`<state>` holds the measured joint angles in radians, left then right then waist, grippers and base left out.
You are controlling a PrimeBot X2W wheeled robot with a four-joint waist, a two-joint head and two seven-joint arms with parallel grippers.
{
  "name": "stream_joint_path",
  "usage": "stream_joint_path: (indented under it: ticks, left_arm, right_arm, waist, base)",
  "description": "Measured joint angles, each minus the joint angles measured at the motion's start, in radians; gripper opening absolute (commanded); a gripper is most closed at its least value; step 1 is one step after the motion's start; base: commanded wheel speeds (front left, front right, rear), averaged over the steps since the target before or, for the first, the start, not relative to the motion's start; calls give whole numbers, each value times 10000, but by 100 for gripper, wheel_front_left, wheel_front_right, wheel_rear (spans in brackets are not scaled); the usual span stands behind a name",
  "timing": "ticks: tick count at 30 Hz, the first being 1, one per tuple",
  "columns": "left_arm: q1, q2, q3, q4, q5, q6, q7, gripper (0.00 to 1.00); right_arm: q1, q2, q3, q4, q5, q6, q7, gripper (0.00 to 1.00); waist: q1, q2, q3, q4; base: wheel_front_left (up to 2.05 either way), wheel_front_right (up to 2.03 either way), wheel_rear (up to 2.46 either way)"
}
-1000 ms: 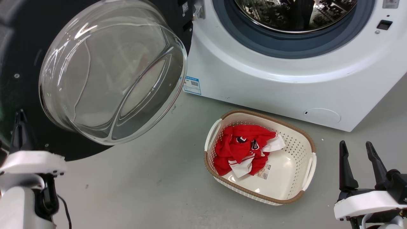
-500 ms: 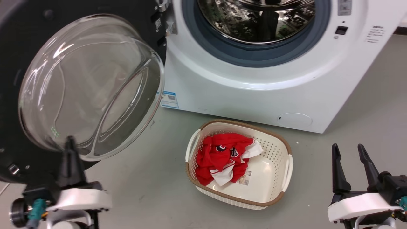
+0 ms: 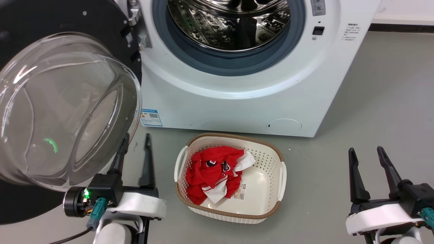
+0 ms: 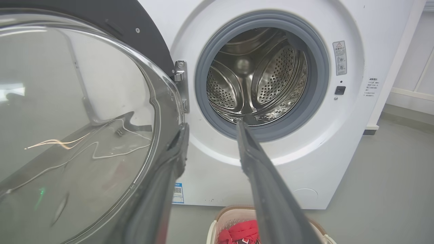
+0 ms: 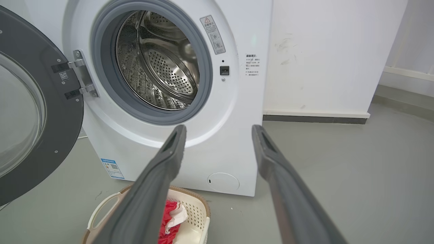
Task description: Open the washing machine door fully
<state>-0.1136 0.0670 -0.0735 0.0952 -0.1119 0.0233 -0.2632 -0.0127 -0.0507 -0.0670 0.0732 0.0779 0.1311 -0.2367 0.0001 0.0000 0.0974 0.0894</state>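
Now the washing machine door (image 3: 64, 112) stands swung out on the left side of the washing machine (image 3: 237, 101). It hangs on a metal hinge (image 3: 135, 20), and its glass bowl bulges toward the head camera. The opening is uncovered, so the steel drum (image 3: 230, 23) and the grey-blue rubber ring (image 3: 190, 54) around it are in plain sight. A blue label (image 3: 151, 117) sits low on the white front, and a small round filter cover (image 3: 284, 126) is further to the right.

The left gripper (image 3: 137, 136) is beside the lower edge of the door with its fingers spread apart and nothing between them. One of its fingers (image 3: 120, 156) lies close along the rim of the glass bowl, but I cannot tell if it touches. In the left wrist view this gripper (image 4: 213, 126) points toward the drum opening.

The right gripper (image 3: 365, 149) is low on the right over the grey floor (image 3: 373, 101), well apart from the machine, also spread and empty. A cream basket (image 3: 279, 162) with a red cloth (image 3: 206, 169) inside stands on the floor in front of the machine, between the two grippers.
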Motion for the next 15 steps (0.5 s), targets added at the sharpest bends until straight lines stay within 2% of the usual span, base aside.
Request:
stream_joint_path:
  ticks: [6,15]
  left_arm:
    - [-111,-82,-224,71,313,134,2,100]
    - [105,-117,-278,63,456,345,2,100]
  right_arm:
    - [12,0,12,-211,-157,0,6,100]
    - [145,0,-50,-332,-207,0,13,100]
  waist:
    - [0,0,-64,-413]
    - [-1,0,-257,-684]
  base:
    - [0,0,0]
    - [0,0,0]
